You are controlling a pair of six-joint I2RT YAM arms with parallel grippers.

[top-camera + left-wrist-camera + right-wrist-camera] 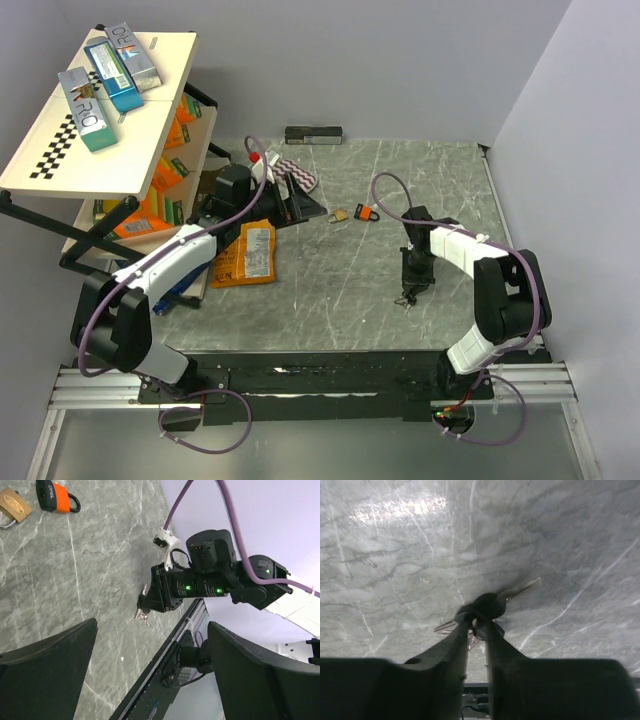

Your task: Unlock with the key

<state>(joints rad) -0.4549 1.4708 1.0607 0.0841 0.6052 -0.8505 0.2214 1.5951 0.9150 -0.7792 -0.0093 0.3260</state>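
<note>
Pale lavender walls close in a grey, marble-veined bench [330, 290]. At its left side stands a shelf rack [60, 150] with a tilted cream top, on which three teal-and-grey boxes [110, 70] lie. The lower shelves hold orange packets [150, 215]. One more orange packet [247, 253] lies flat on the bench just beside the rack, next to the left arm. A long dark box [314, 134] sits at the far edge, against the wall.

The left gripper [152, 625] is spread wide with nothing between its fingers and hangs over the bench near the rack, its camera looking across at the other arm. Near the middle of the bench a small brass padlock [339, 215] and an orange-red padlock [367, 212] lie just beside each other, apart from both grippers.

The right gripper [478, 625] points down at the bench's right half, nearer the arm bases than the padlocks are. Its fingers [450, 650] stand close together and are still closing on the key [489, 606], a tiny black-headed cluster. One blade juts right past the tips, another left. Whether the cluster touches the bench I cannot tell.
</note>
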